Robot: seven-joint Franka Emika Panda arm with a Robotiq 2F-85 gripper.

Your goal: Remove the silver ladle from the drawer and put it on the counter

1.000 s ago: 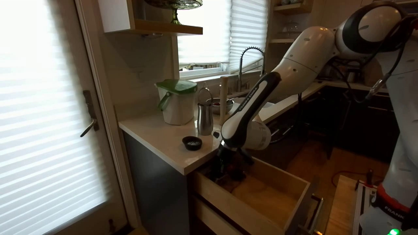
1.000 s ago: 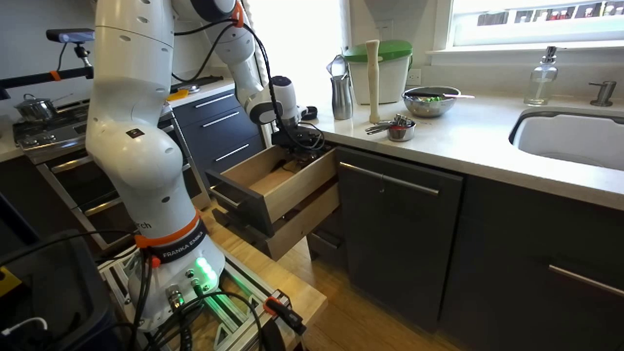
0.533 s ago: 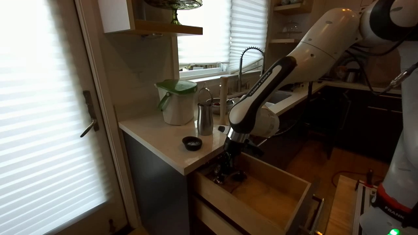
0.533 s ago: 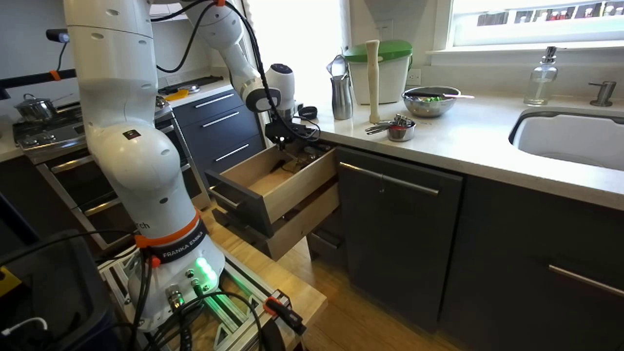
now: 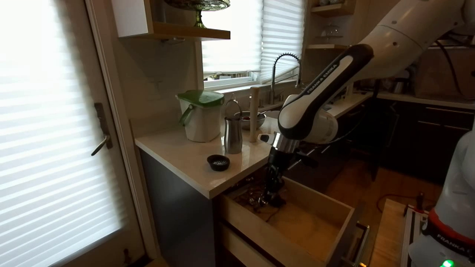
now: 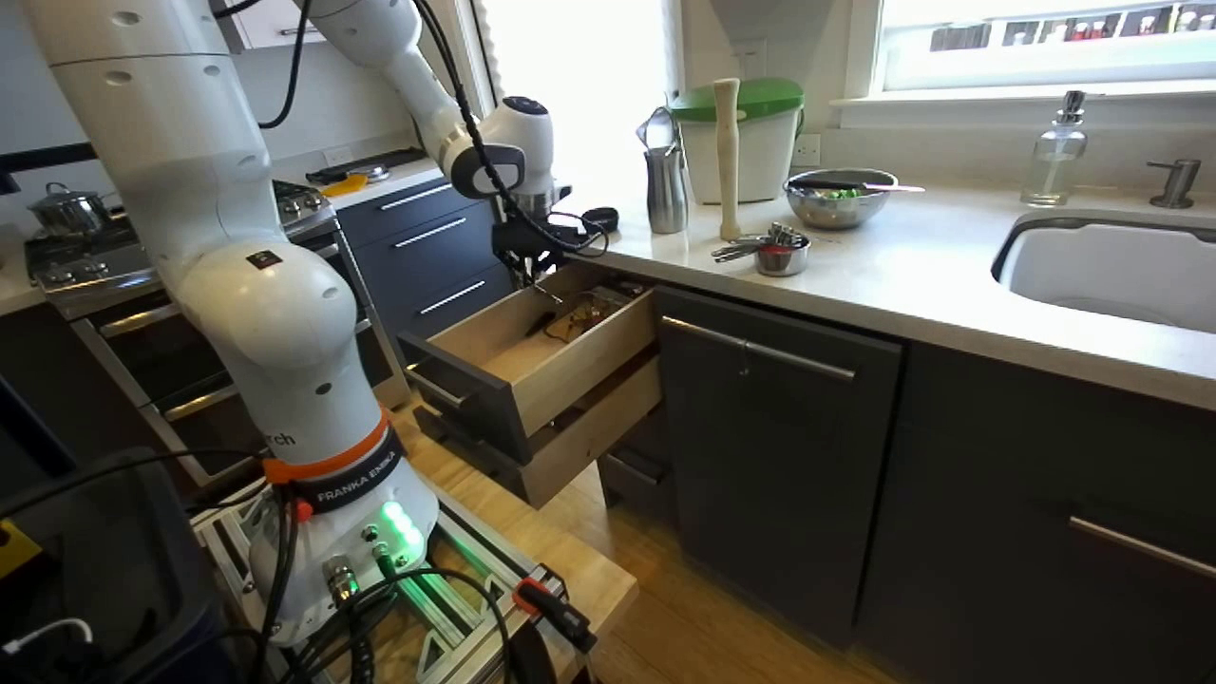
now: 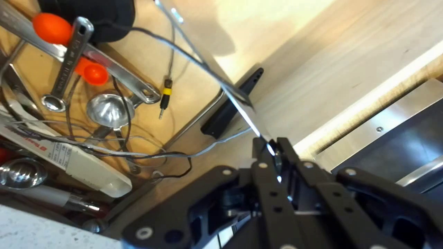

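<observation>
The ladle [image 7: 243, 112], apparently, is pinched in the gripper [image 7: 271, 146] right of the wrist view's centre, likely for lifting from the drawer [image 6: 587, 359].

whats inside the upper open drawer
In the drawer, the wrist view shows metal spoons, orange pieces, thin cords, a white plastic device and a long black piece. The counter covers the back end, and anything beneath those things is hidden.
</observation>
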